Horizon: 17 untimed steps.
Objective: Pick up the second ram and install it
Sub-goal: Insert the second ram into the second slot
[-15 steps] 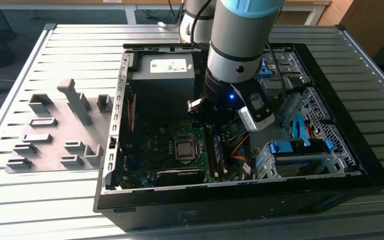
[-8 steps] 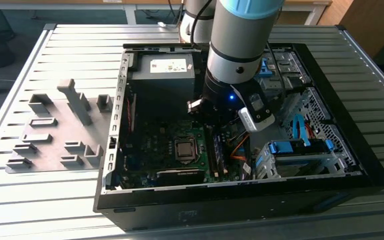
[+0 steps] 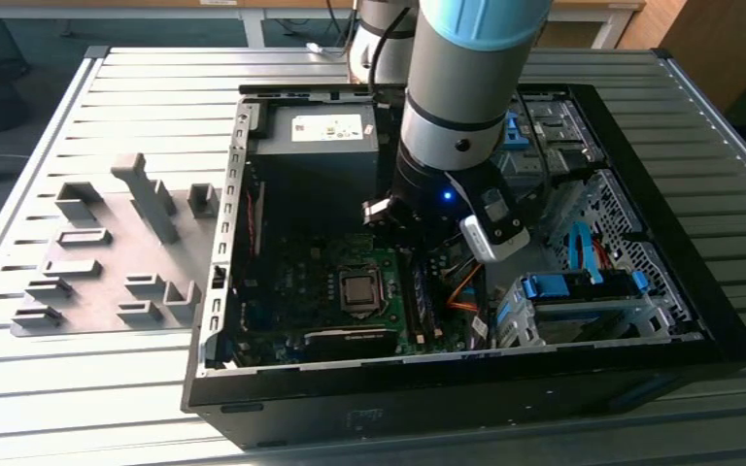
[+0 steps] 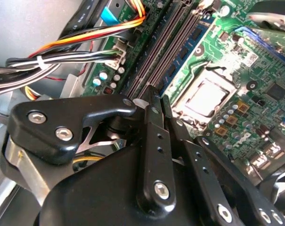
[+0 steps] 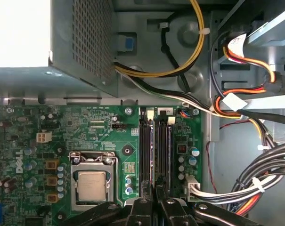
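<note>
While the arm reached down into the open computer case [image 3: 684, 320] on the counter [image 3: 152, 78], the end effector [image 4: 157, 101] hung with fingers together, gripping nothing, just above the second ram [image 5: 161, 155], seated in its motherboard [image 5: 100, 136] slot at lower centre of the first wrist view.

In the exterior view my arm [image 3: 457, 107] is covering much of the case's [image 3: 684, 320] upper middle, but I am still seeing the memory slots there. In both wrist views the tool [image 4: 156, 101] is blocking the near ends of the slots [image 5: 154, 150], but I can see sticks sitting in them. The processor socket [image 5: 92, 181] is wholly inside the first wrist view.
</note>
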Each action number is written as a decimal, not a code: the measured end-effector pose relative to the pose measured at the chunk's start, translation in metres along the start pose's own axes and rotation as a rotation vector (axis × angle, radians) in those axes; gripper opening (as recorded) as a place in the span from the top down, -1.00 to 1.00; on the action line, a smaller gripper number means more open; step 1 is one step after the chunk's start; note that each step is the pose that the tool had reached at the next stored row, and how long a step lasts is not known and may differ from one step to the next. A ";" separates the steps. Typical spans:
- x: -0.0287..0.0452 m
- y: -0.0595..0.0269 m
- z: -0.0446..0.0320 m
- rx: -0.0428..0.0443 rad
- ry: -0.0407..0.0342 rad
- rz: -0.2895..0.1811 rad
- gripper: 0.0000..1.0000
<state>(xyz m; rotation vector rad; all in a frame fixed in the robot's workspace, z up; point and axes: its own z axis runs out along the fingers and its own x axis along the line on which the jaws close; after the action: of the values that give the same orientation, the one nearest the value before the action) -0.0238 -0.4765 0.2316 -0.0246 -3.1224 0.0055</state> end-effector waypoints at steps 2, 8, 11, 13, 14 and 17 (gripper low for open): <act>0.0004 -0.0003 0.0026 0.0000 0.0000 0.000 0.73; 0.0019 -0.0013 0.0075 -0.0004 -0.0001 0.000 0.73; 0.0022 -0.0016 0.0079 -0.0013 0.0000 0.000 0.73; 0.0022 -0.0016 0.0079 -0.0013 0.0000 0.000 0.73; 0.0022 -0.0016 0.0079 -0.0014 0.0000 0.000 0.73; 0.0023 -0.0016 0.0080 -0.0016 0.0000 0.000 0.73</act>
<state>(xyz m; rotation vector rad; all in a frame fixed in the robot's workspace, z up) -0.0262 -0.4781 0.2236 -0.0248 -3.1224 0.0029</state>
